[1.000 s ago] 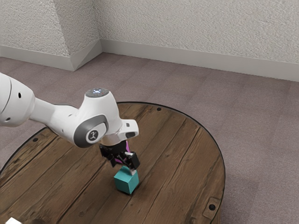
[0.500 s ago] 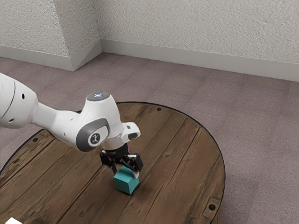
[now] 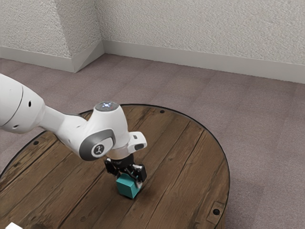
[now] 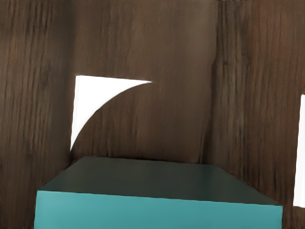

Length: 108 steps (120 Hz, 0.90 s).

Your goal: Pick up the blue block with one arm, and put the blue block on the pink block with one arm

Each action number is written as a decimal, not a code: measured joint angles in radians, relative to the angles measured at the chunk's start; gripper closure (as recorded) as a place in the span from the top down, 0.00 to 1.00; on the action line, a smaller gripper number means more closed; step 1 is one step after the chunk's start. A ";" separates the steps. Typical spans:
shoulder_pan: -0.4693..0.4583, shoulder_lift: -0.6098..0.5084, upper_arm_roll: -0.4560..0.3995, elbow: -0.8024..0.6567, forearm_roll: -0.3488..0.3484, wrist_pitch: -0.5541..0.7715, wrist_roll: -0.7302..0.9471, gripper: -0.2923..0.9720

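Purplish carpet and pale textured walls around a round dark-wood table (image 3: 190, 152). White Franka arm (image 3: 62, 129) reaching in from the exterior view's left. Black gripper (image 3: 127, 177) lowered onto the teal-blue block (image 3: 129, 190) near the tabletop's middle; spread or clamped, impossible to tell. Bright white patch (image 4: 95, 102) in the wrist view is part of the gripper.

- Round bench (image 3: 190, 157) of dark wooden planks with a thin black rim.
- A blue block (image 3: 129, 186) rests flat on the planks near the bench's middle.
- A small white piece (image 3: 10, 225) lies well apart from it.
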 joint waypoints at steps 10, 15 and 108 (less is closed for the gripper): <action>0.000 0.000 0.000 0.000 0.007 0.001 -0.007 0.63; 0.000 0.000 0.000 0.000 0.010 0.001 -0.010 0.60; 0.014 0.008 0.177 0.280 0.028 -0.217 0.056 0.50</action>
